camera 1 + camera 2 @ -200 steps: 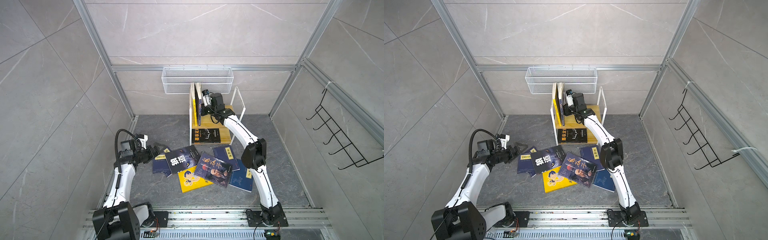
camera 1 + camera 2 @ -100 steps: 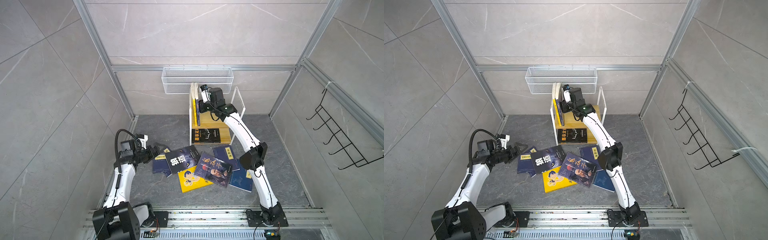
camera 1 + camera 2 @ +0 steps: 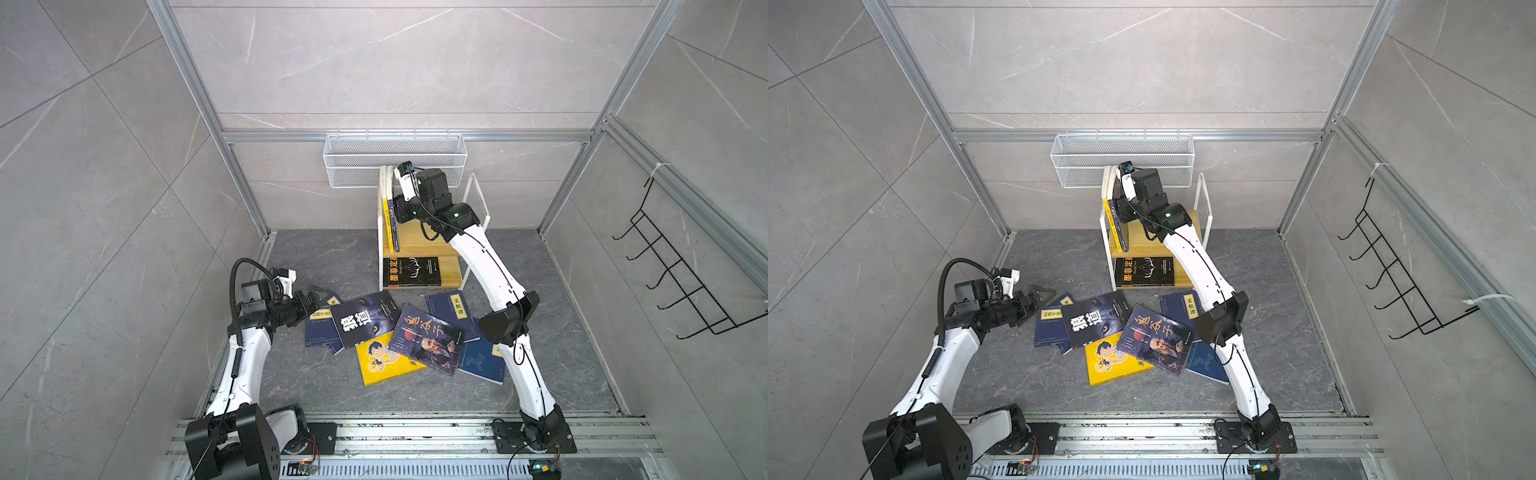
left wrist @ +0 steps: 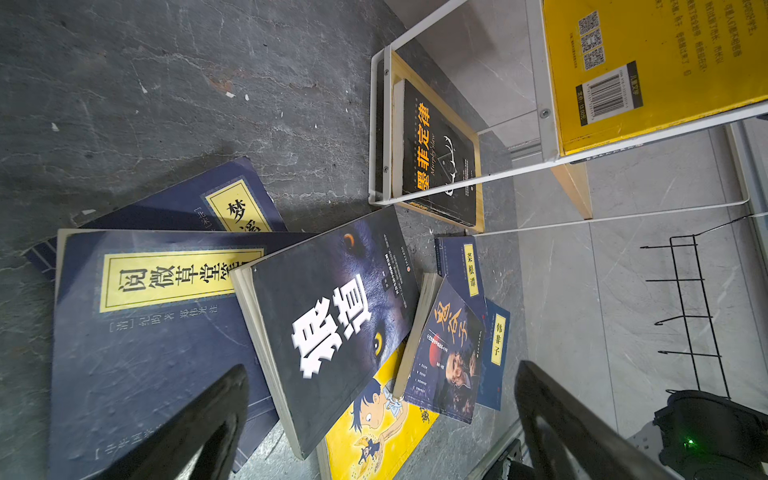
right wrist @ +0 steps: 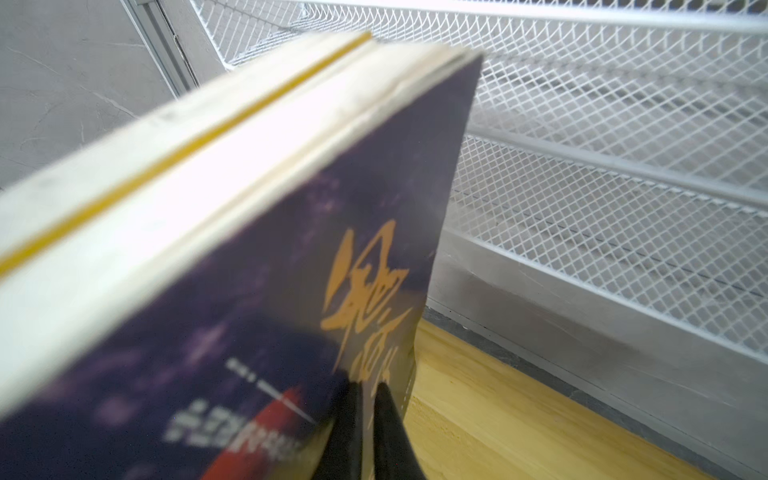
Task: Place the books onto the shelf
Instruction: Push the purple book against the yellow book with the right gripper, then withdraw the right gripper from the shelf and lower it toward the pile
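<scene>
Paper flexes, so the wide-open left gripper (image 4: 378,370) should pinch the wolf book (image 4: 332,324) by its left edge; right gripper (image 5: 368,399) closed.

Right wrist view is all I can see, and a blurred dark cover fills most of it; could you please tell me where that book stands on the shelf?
Observer: It stands on end among the upright books at the left end of the shelf, on its upper board, with the right tool beside them.
Operator: Thank you. Is anything on the lower board?
Observer: One black book with a yellow title lies flat there.
Operator: And what is the left tool doing?
Observer: The left tool is open, low over the navy books at the left edge of the floor pile.
</scene>
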`<act>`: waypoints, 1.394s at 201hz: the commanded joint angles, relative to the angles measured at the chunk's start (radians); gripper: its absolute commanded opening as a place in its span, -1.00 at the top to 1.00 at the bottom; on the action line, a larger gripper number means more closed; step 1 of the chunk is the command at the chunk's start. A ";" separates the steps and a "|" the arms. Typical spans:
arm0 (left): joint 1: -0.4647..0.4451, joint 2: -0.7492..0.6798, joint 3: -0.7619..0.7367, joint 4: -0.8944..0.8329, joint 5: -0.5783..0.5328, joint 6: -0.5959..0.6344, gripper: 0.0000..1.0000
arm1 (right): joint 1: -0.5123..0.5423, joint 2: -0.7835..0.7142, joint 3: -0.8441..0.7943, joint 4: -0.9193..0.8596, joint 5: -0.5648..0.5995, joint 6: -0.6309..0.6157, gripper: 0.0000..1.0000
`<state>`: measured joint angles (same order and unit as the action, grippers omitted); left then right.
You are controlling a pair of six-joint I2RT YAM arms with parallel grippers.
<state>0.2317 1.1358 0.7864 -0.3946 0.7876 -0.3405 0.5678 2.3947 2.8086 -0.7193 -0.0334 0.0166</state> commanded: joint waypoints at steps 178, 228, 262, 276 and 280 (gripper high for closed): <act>0.004 -0.015 -0.004 0.027 0.021 0.001 -1.00 | 0.052 -0.104 -0.005 0.071 -0.082 -0.149 0.76; 0.004 -0.013 -0.001 0.023 0.018 0.005 -0.99 | 0.051 -0.199 -0.099 -0.004 0.004 -0.168 0.68; 0.005 -0.009 -0.003 0.025 0.015 0.003 -1.00 | 0.050 -0.440 -0.513 0.162 0.052 -0.171 0.65; 0.005 -0.008 -0.003 0.023 0.013 0.003 -0.99 | 0.048 -0.555 -0.710 0.288 0.062 -0.170 0.65; 0.006 -0.007 -0.003 0.023 0.011 0.003 -0.99 | 0.047 -0.583 -0.750 0.309 0.065 -0.169 0.65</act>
<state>0.2317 1.1358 0.7795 -0.3885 0.7872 -0.3405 0.6109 1.9892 2.2677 -0.5968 -0.0055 -0.1364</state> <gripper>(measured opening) 0.997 0.172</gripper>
